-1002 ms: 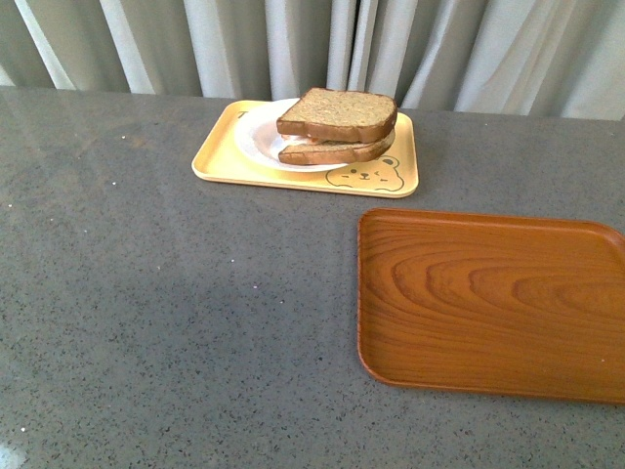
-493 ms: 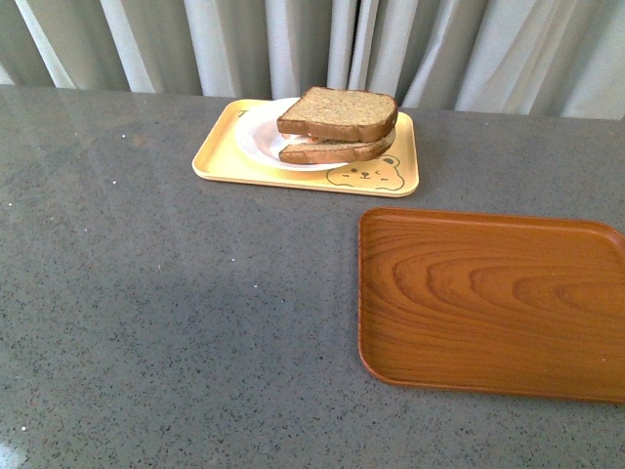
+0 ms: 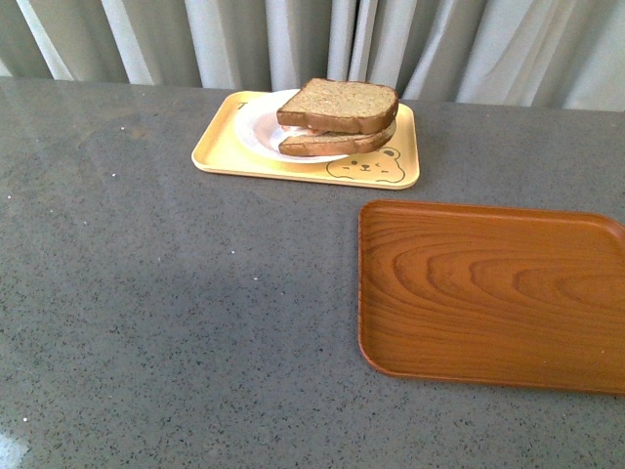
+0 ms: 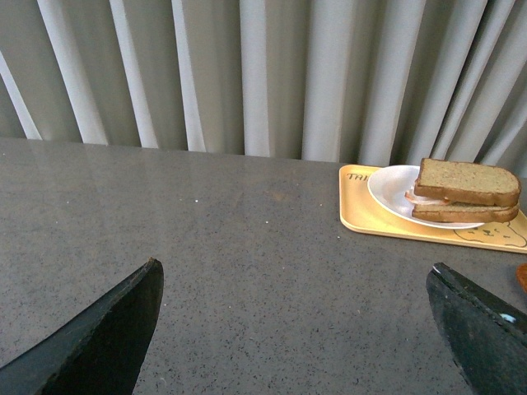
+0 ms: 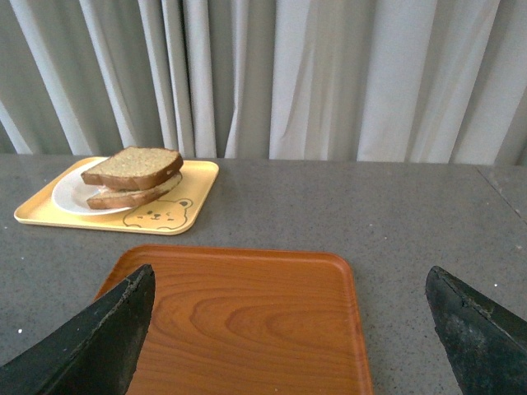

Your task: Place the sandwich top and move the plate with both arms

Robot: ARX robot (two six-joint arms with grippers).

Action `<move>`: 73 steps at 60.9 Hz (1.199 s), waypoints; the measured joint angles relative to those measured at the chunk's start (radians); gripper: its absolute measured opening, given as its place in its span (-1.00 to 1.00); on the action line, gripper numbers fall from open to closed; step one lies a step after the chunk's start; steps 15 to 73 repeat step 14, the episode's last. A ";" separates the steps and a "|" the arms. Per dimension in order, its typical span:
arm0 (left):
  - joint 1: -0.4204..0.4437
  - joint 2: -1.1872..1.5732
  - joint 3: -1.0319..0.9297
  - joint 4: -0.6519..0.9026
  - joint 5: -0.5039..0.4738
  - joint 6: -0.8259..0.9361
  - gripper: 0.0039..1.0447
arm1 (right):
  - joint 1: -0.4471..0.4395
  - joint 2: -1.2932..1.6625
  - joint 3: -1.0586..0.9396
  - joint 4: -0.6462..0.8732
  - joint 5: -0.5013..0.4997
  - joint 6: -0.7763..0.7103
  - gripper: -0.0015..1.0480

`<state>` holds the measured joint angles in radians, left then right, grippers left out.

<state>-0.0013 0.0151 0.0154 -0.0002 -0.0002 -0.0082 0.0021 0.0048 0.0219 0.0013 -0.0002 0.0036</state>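
On the far side of the grey table, the sandwich top is already lying on the lower slice, both sitting on the white plate inside the yellow bear-print tray. The brown wooden tray is lying nearer, well apart. The left tool and right tool are each gaping wide, holding nothing. The plate is probably stiff and slick, the bread soft; opposite rim edges are looking like the safest holds.

Lots of bare grey table in front and on the left; the brown wooden tray fills the right; the yellow tray sits far back by the curtain.
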 joint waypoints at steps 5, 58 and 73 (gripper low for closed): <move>0.000 0.000 0.000 0.000 0.000 0.000 0.83 | 0.000 0.000 0.000 0.000 0.000 0.000 0.83; 0.000 0.000 0.000 0.000 0.000 0.000 0.83 | 0.000 0.000 0.000 0.000 0.000 0.000 0.83; 0.000 0.000 0.000 0.000 0.000 0.000 0.83 | 0.000 0.000 0.000 0.000 0.000 0.000 0.83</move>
